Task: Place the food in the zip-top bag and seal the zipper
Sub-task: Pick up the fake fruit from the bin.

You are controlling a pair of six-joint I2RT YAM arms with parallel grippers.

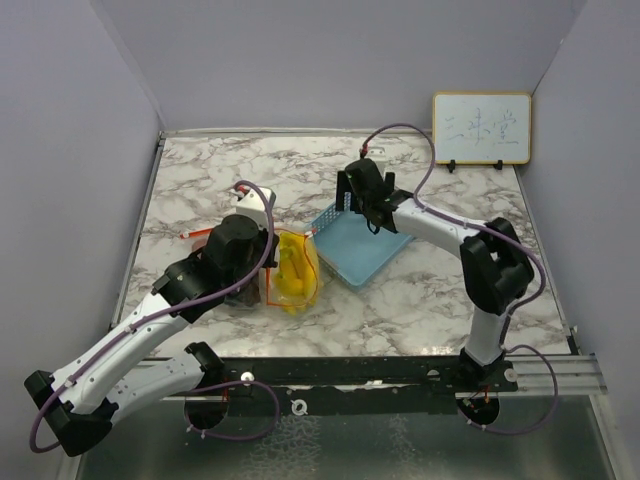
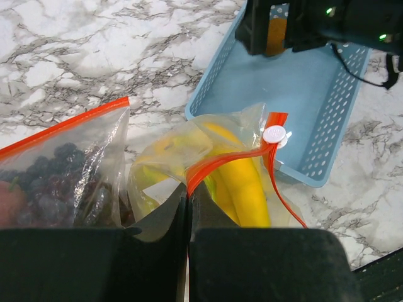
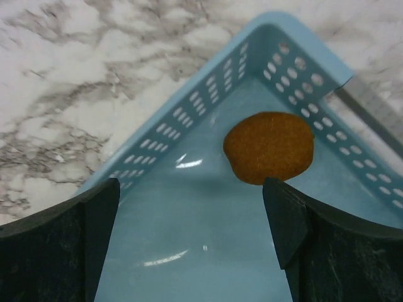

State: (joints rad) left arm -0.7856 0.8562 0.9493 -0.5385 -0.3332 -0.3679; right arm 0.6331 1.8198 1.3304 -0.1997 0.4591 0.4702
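Note:
The clear zip-top bag [image 1: 292, 270] with an orange zipper lies at mid-table. Yellow bananas [image 2: 242, 182] show inside it, with the dark purple grapes [image 2: 50, 182] and a red fruit [image 2: 9, 201] at its left. My left gripper [image 2: 187, 192] is shut on the bag's orange zipper edge; the white slider [image 2: 274, 134] sits further along it. My right gripper [image 3: 192, 214] is open and empty, hovering over the blue mesh basket [image 3: 208, 113], where an orange-brown round piece [image 3: 269, 146] lies in the corner. The magenta vegetable is out of view.
The blue basket [image 1: 355, 245] touches the bag's right side. A small whiteboard [image 1: 481, 128] stands at the back right. Grey walls close in the marble table [image 1: 250, 170] on three sides.

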